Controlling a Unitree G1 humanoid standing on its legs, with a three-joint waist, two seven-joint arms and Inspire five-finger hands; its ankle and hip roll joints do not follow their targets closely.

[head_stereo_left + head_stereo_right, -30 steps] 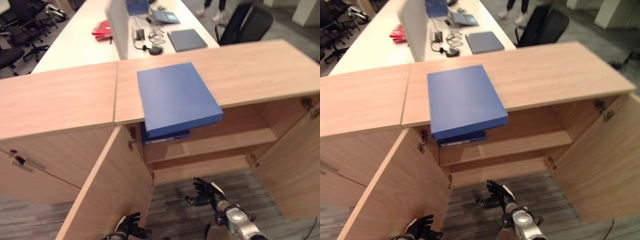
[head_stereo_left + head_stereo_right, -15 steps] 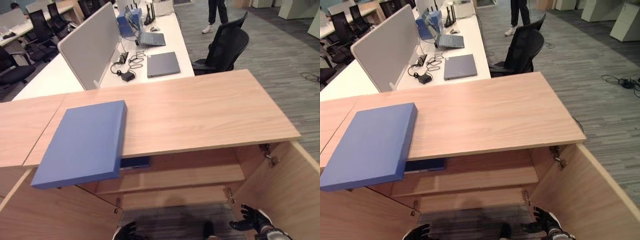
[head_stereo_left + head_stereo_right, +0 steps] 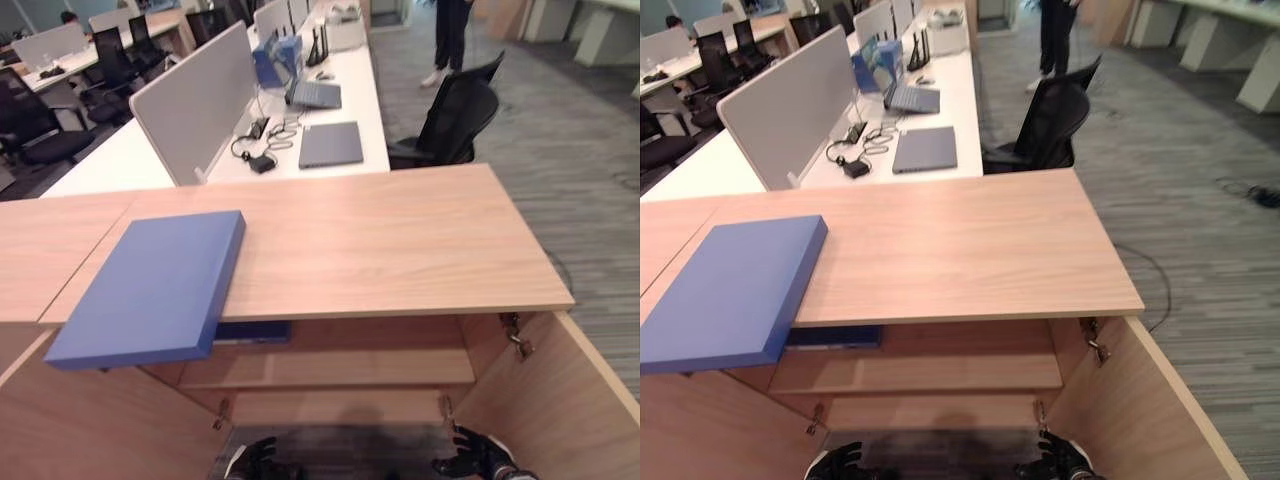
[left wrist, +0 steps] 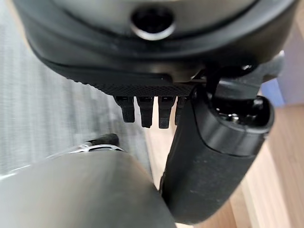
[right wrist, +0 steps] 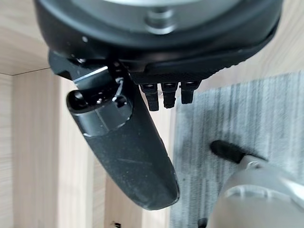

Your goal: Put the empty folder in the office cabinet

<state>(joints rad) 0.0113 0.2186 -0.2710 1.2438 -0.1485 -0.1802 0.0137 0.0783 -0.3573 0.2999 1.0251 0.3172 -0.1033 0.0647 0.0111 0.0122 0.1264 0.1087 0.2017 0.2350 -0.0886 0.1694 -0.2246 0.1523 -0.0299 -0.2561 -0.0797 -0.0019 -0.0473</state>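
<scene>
Blue folder overhanging cabinet top

Lying flat at nine o'clock: blue folder [image 3: 150, 288], jutting past the cabinet [image 3: 400, 250] edge, untouched. Hanging low at six o'clock, empty, fingers spread: left hand [image 3: 250, 462] and right hand [image 3: 470, 460]. Risking a tip off the overhang if nudged carelessly.

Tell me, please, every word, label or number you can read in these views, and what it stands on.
None can be read.
Blue folder on the cabinet: plain cover, no print.
Second folder on the shelf: too dark to tell.
Closed laptop on the desk: no readable mark.
</scene>
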